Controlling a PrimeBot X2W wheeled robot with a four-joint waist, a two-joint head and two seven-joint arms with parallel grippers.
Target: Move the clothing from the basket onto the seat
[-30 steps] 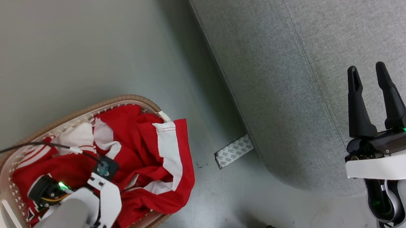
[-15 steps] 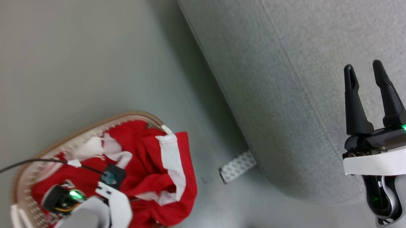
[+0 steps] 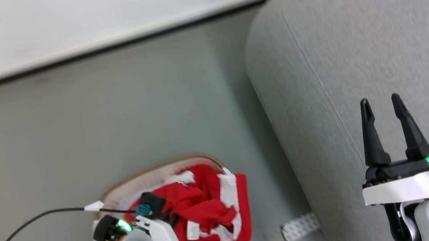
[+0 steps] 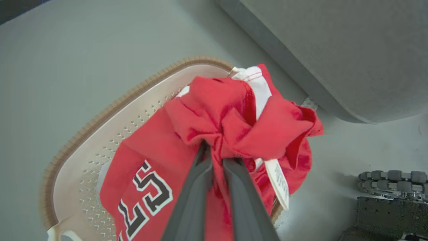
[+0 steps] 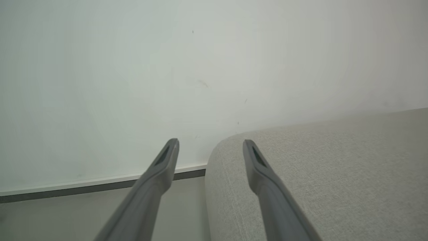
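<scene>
My left claw [image 4: 214, 152] is squeezing tight on a bunch of the red clothing [image 4: 234, 113], with both fingers pressing together on the cloth. The cloth is puffing up around my fingertips, and the rest is hanging down into the basket [image 4: 100, 117]. A part with black and white numbers [image 4: 147, 197] is lying at seven o'clock from my fingertips, and a little white tag [image 4: 279, 182] is dangling at four o'clock. From my head, the basket is sitting on the grey floor [image 3: 122, 116] at seven o'clock, and some red and white cloth is spilling over its rim on the three o'clock side. The big grey seat [image 3: 346, 48] is standing at about two o'clock from the basket, a little way apart. My right claw [image 3: 380, 101] is holding its fingers wide apart over the seat, gripping nothing and pointing toward twelve o'clock, at the pale wall [image 5: 167, 67].
</scene>
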